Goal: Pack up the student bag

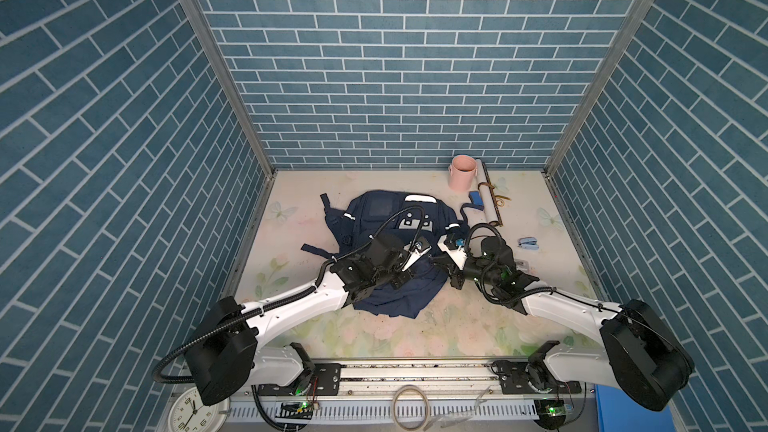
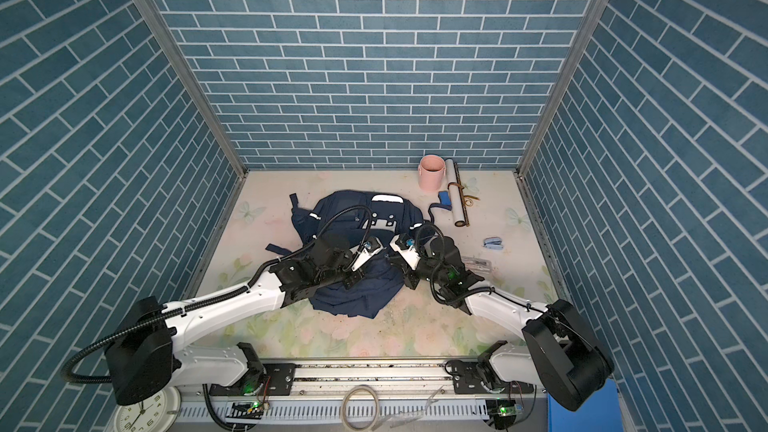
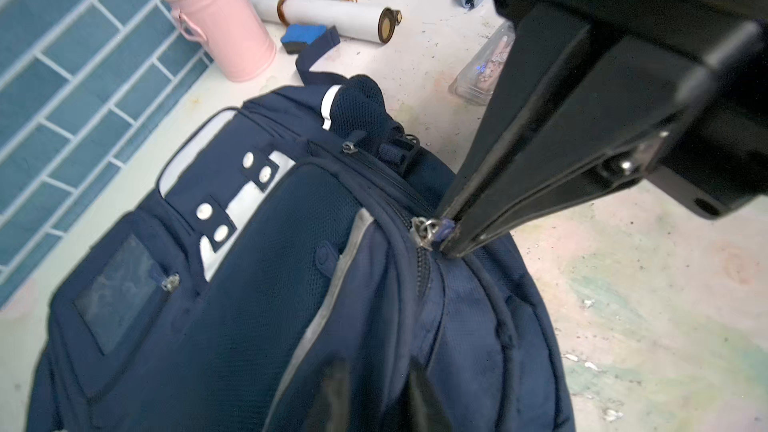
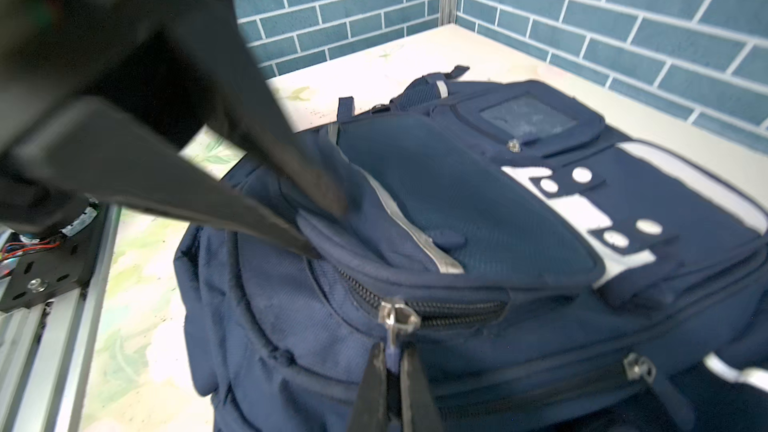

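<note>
Right gripper (image 4: 393, 352), floral tabletop (image 1: 457, 317), blue-brick walls (image 1: 374, 76)

white arm shells (image 1: 291, 303), black joints (image 1: 224, 338), ribbed black cables (image 1: 178, 349)

Right hand (image 4: 394, 353) tight on zipper pull (image 4: 392, 322) of student bag (image 4: 478, 209) (left hand's (image 4: 320, 226) fingers apart)

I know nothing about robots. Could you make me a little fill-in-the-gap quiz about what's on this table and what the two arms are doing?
1. The right tool is shut on the zipper pull of the navy ____.
2. The tall cup near the back wall is ____ in colour.
3. The left tool stands ____, its tips at a fold of blue fabric.

Missing words: backpack; pink; open.
</note>
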